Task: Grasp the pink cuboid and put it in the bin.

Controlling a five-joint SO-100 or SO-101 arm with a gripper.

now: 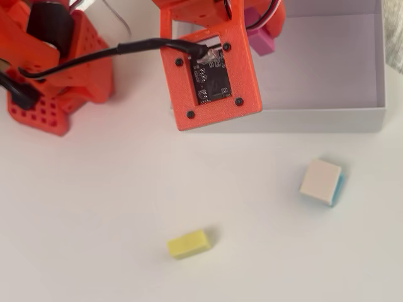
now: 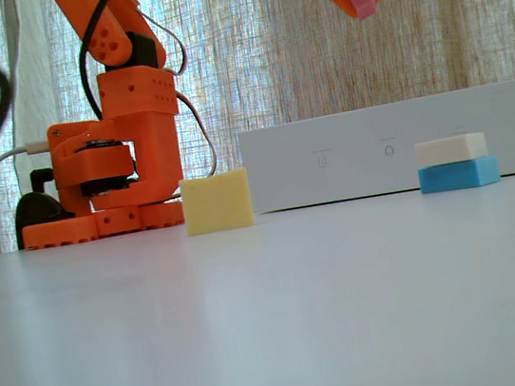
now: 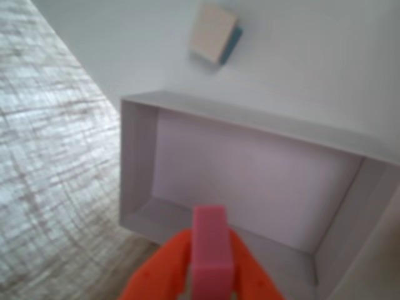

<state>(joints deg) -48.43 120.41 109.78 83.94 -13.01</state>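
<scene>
Overall: orange arm over a white table, bin [image 1: 327, 118] as landmark.
Bin: white, shallow, its visible floor bare in the overhead and wrist views.
Cuboid [image 3: 211, 253]: pink, clamped between the orange fingers, held in the air above the bin, near its edge.
Gripper [image 3: 209, 269]: closed on the cuboid.
Yellow block [image 1: 188, 243]: on the table, outside the bin, well apart from it.
Cube [image 1: 321, 182]: cream over teal, on the table near the bin's front wall.
Fixed view: arm base [image 2: 107, 180], curtain [image 2: 464, 20] behind, two small marks on the bin wall, too faint to read.
Overhead only: circuit board [image 1: 210, 76] on the wrist; nothing on it is legible.
</scene>
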